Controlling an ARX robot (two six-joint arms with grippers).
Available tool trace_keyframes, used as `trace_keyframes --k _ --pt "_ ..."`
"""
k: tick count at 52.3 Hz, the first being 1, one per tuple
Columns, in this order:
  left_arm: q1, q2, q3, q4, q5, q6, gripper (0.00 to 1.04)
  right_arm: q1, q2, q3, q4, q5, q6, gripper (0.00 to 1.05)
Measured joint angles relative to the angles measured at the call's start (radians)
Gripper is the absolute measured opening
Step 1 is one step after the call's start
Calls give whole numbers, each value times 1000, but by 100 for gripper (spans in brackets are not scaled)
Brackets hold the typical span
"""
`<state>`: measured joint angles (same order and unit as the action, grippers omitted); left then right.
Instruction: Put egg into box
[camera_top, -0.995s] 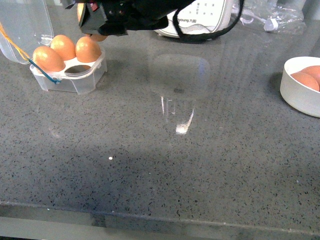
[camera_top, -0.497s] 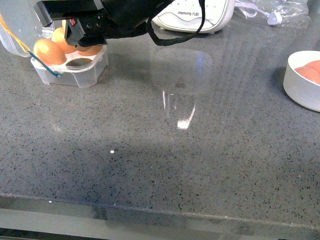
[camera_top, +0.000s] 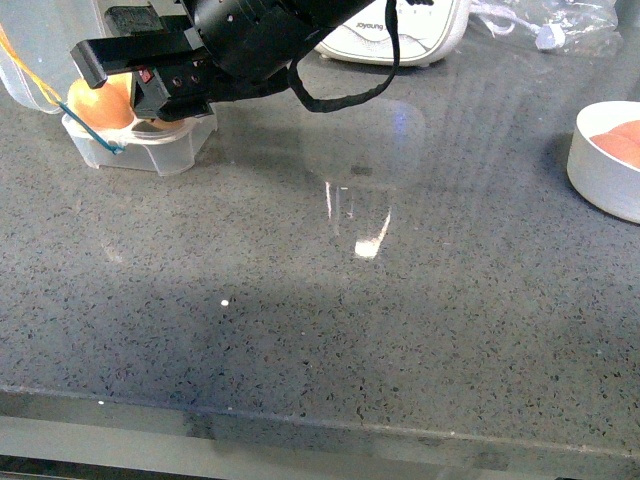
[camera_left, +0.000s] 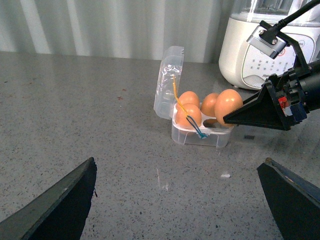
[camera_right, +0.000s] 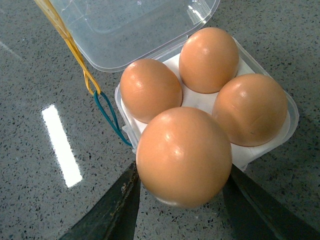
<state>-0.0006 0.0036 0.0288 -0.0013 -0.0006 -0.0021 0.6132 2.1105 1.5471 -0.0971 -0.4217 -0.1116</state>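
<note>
- Front view: the right gripper (camera_top: 120, 80) reaches across the counter (camera_top: 380, 330) to the box (camera_top: 150, 150) at the far left. The arm masks its load and how far its jaws are apart. The white bowl (camera_top: 600, 170) stands well apart at the right.
- Left wrist view: the left gripper (camera_left: 177, 162) is spread wide, holds nothing and hangs clear of the box. The egg (camera_left: 228, 107) shows at the right gripper's tip, over the box corner farthest from the raised lid (camera_left: 167, 80). It stands slightly higher than its neighbours.
- Right wrist view: the right gripper's fingers (camera_right: 115, 210) are closed on the egg's flanks at its widest girth. The egg covers the fourth cell, and three other eggs (camera_right: 207, 60) fill the rest. Whether it is seated cannot be told.
- Handling judgement: the egg is light and rigid, but its shell is thin and brittle. Its glossy surface is likely to slip. A light grip across the widest part is appropriate, since squeezing harder risks cracking it.
- Risk: the neighbours sit just beside the cell. Contact with them on descent, or an off-centre release, could chip a shell.
</note>
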Motion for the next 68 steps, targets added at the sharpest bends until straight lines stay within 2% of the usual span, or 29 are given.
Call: trace_keyframes --k 20,32,39,44,51,64,68 --pt "0 0 0 0 0 0 98 -5 -13 -8 10 0 2 99" --pt "0 0 0 0 0 0 98 -34 -121 -102 66 -6 10 97" --pt "0 0 0 0 0 0 98 -99 -288 -272 149 41 -20 97" --pt "0 0 0 0 0 0 98 -182 -420 -441 214 113 -40 97" --pt "0 0 0 0 0 0 98 -350 -612 -692 337 216 -44 97" --pt "0 0 0 0 0 0 98 -648 -881 -1029 461 255 -43 97" --pt "0 0 0 0 0 0 98 -711 -920 -1106 499 279 -61 97"
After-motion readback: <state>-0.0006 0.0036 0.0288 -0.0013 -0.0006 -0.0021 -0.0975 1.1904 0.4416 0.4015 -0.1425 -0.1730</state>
